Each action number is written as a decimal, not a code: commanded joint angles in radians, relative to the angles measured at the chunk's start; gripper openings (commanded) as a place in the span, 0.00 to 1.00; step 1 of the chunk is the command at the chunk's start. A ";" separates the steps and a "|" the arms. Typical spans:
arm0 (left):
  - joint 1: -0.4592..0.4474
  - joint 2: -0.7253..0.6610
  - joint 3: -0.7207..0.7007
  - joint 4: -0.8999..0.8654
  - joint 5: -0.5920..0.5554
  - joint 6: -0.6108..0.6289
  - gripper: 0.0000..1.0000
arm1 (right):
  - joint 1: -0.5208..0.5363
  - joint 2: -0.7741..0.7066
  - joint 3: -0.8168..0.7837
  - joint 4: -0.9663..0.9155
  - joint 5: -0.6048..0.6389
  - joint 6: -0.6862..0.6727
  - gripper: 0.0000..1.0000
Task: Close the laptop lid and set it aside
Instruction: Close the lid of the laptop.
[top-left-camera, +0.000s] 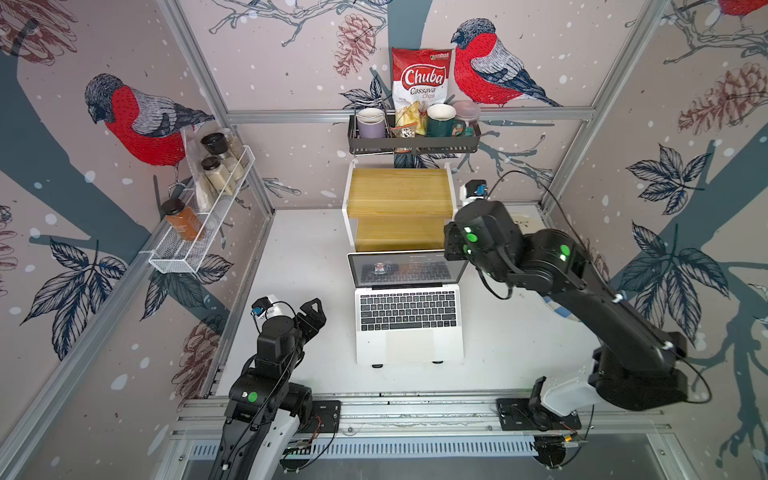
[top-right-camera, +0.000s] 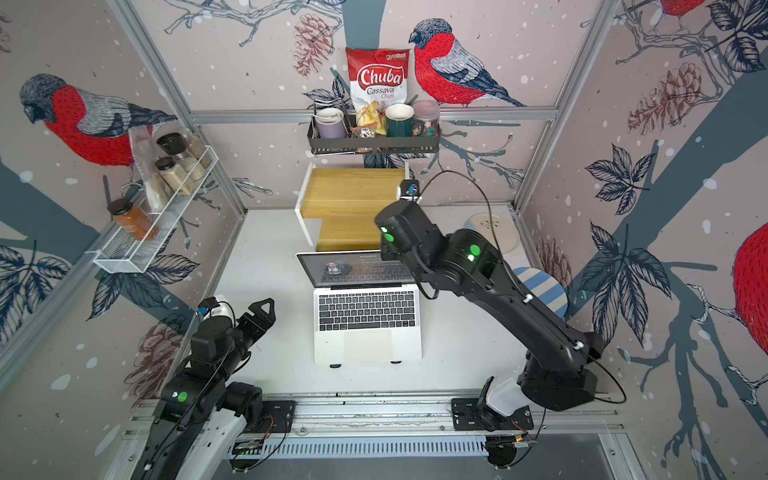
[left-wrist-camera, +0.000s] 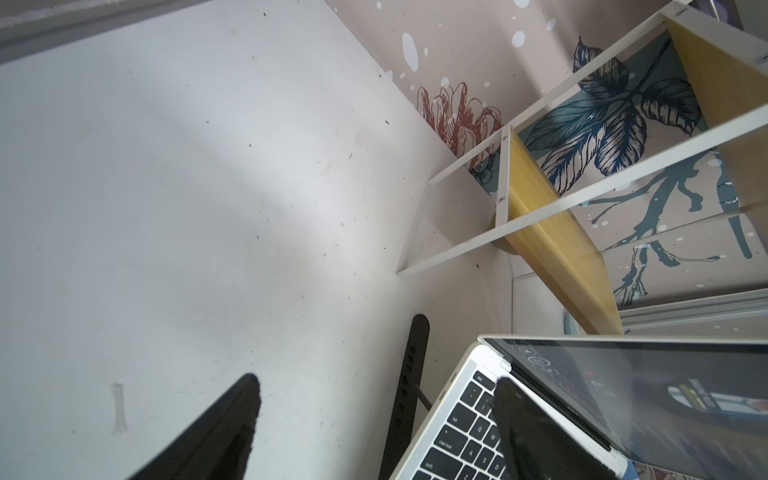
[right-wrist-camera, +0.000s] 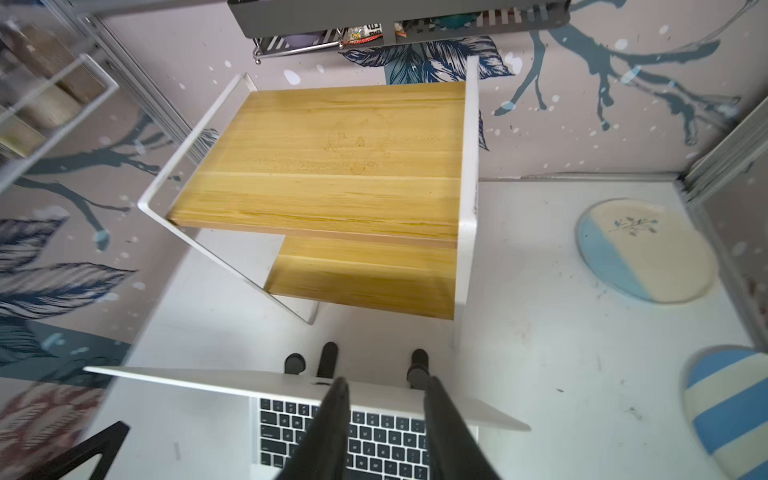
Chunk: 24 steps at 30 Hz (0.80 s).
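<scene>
The slim silver-white laptop (top-left-camera: 409, 328) sits open on a black folding stand (left-wrist-camera: 409, 386) mid-way across the white bench (top-left-camera: 307, 257). Its thin black-bezelled lid (right-wrist-camera: 208, 380) is tilted back, top edge running side to side. The right hand (right-wrist-camera: 386, 386), narrowed and clamping nothing, sits over that edge toward its right end. The wide-spread left hand (top-left-camera: 309, 319) is well apart. Whether the right hand touches the lid cannot be told, and both top views hide its fingertips.

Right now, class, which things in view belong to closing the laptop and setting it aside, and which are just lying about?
Job: laptop, laptop lid, right gripper at the lid's top edge.
Lying about: wooden shelf, chips bag, green mug, spice jars, striped plate.
</scene>
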 joint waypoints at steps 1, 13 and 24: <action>-0.004 -0.016 -0.041 -0.008 0.103 -0.025 0.84 | 0.029 0.102 0.121 -0.124 0.156 -0.067 0.18; -0.004 -0.139 -0.143 -0.076 0.256 -0.017 0.83 | -0.040 0.209 0.168 -0.084 0.000 -0.053 0.19; -0.029 -0.094 -0.207 0.058 0.351 -0.001 0.86 | -0.077 0.222 0.094 -0.131 -0.093 -0.015 0.18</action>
